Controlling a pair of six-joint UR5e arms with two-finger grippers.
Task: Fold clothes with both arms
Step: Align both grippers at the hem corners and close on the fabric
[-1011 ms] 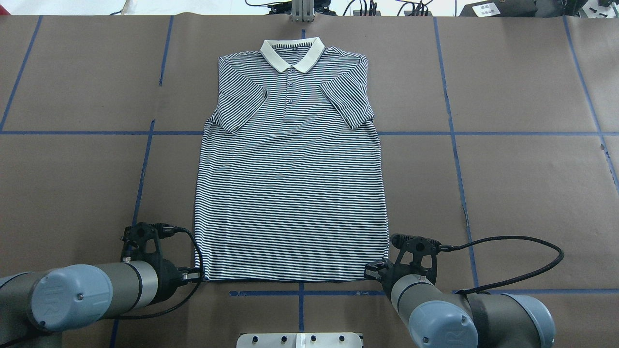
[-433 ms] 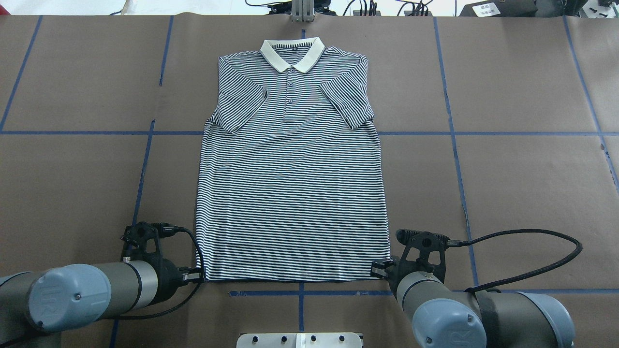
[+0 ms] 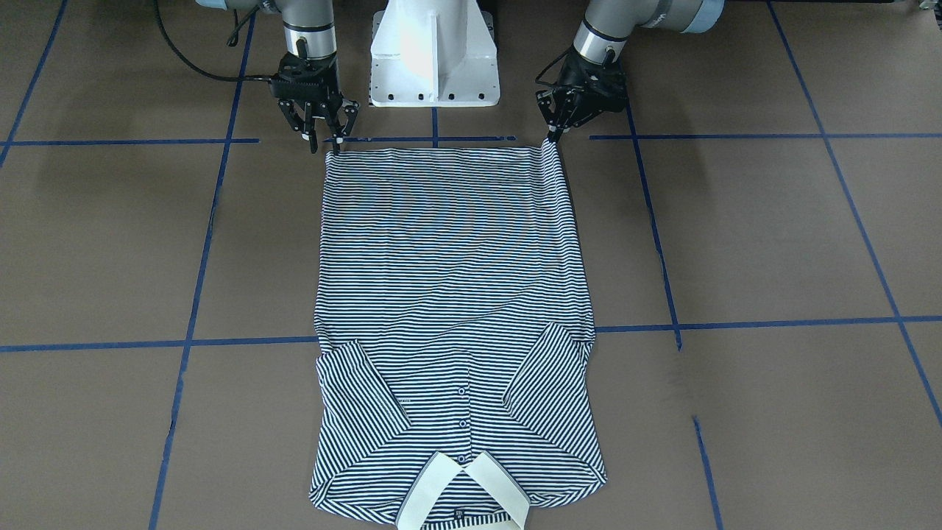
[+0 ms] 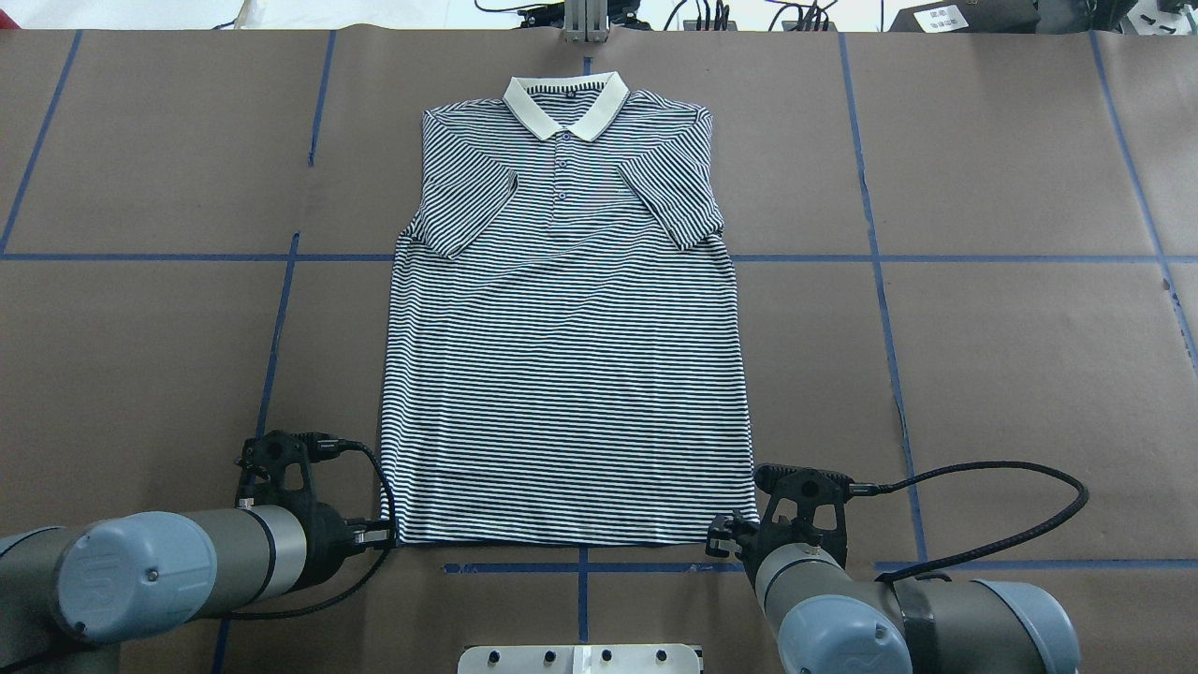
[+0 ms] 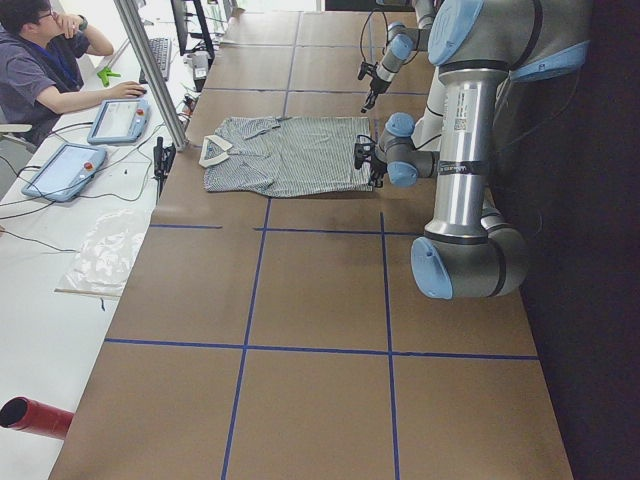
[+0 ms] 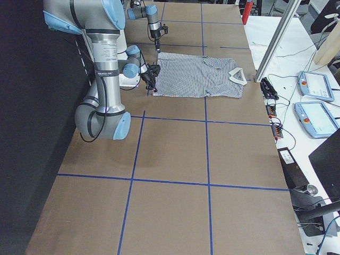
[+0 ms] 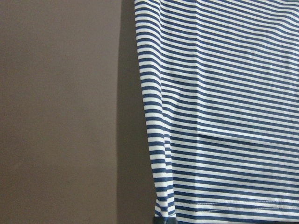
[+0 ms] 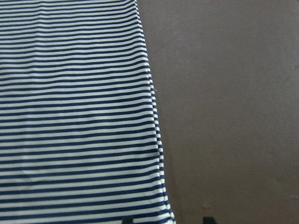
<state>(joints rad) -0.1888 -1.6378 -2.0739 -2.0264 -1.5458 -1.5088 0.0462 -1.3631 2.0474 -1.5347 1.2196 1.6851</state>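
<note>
The striped polo shirt (image 4: 562, 374) lies flat on the brown table, face up. Its cream collar (image 4: 565, 101) points away from the robot and both sleeves are folded in over the chest. My left gripper (image 4: 382, 535) is at the near left hem corner; in the front-facing view the left gripper (image 3: 550, 135) is pinched shut on that corner, which is pulled slightly up. My right gripper (image 3: 325, 140) stands open at the other hem corner, fingers spread on either side of it. The right wrist view shows that corner (image 8: 169, 218) lying flat between dark fingertips.
The white pedestal base (image 3: 434, 59) stands between the arms, just behind the hem. Blue tape lines (image 4: 880, 281) cross the brown table cover. A person (image 5: 40, 60) sits at a side bench with tablets (image 5: 62, 170) beyond the collar end. A black cable (image 4: 1029, 524) loops beside the right arm.
The right gripper shifted outward, then came back toward the robot at its hem corner. The left gripper and the shirt have stayed put.
</note>
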